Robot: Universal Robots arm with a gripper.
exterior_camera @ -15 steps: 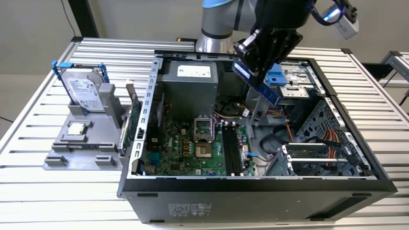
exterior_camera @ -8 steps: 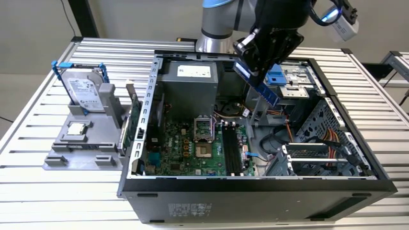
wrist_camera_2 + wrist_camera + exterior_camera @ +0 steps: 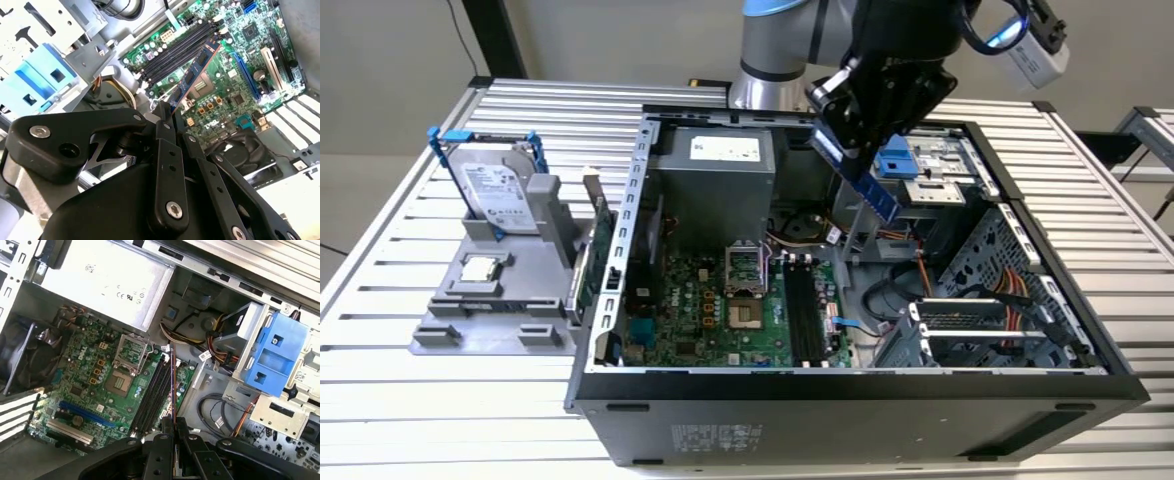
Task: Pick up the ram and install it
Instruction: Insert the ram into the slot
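Black gripper (image 3: 166,111) linkage sits closest to us in both wrist views, fingers clenched on one end of the ram (image 3: 196,74), a blue stick with black chips. We see the ram held in the air and tilted inside the open computer case (image 3: 854,385), above the motherboard (image 3: 85,390) and over the black memory slots (image 3: 152,395), not seated in them. On the exterior view's left, outside the case, we note the blue-framed hard drive (image 3: 494,190) standing upright and the square processor chip (image 3: 480,268) on a grey holder (image 3: 494,320).
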